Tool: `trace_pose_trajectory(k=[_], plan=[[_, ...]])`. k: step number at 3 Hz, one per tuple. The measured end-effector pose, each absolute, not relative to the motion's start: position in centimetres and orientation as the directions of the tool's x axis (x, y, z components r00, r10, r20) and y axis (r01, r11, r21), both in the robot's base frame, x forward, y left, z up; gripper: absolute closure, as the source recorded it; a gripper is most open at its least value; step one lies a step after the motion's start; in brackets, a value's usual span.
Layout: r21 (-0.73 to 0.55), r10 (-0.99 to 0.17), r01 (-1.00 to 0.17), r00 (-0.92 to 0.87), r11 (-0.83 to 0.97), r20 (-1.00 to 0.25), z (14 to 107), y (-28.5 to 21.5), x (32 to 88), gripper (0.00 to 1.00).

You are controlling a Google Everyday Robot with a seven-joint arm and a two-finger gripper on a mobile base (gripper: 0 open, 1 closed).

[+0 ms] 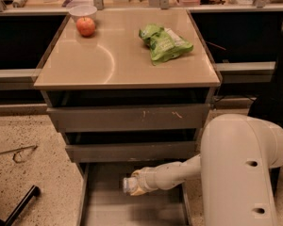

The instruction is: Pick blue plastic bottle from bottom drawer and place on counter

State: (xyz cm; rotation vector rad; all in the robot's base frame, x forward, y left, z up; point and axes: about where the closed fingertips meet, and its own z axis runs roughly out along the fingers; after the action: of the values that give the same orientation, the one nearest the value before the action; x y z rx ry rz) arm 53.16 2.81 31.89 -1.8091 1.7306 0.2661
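The bottom drawer [108, 208] is pulled open at the foot of the cabinet, showing a plain grey floor. My arm reaches into it from the right. My gripper [136, 184] is shut on the blue plastic bottle [128, 184], a small pale bottle whose end sticks out to the left of the fingers. The bottle is held above the drawer floor, in front of the middle drawer front. The beige counter [118, 62] is the cabinet's top, well above the gripper.
On the counter lie a green snack bag [164, 42], a red apple [86, 26] and a white bowl [83, 10]. The top drawer front [132, 117] is scratched. The middle drawer [132, 150] is behind the gripper. A black chair [277, 93] stands at the right.
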Motion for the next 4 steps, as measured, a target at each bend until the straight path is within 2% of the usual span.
trace_pose_trajectory(k=[2,3,4], plan=[[-0.308,-0.820,-0.950,0.142,0.044,-0.555,33.1,2.9,53.0,1.00],[-0.381,-0.793,-0.924,0.244,-0.016,-0.559,38.3,2.7,52.0,1.00],[-0.464,-0.765,-0.886,0.287,0.018,-0.577,47.5,2.3,51.0,1.00]])
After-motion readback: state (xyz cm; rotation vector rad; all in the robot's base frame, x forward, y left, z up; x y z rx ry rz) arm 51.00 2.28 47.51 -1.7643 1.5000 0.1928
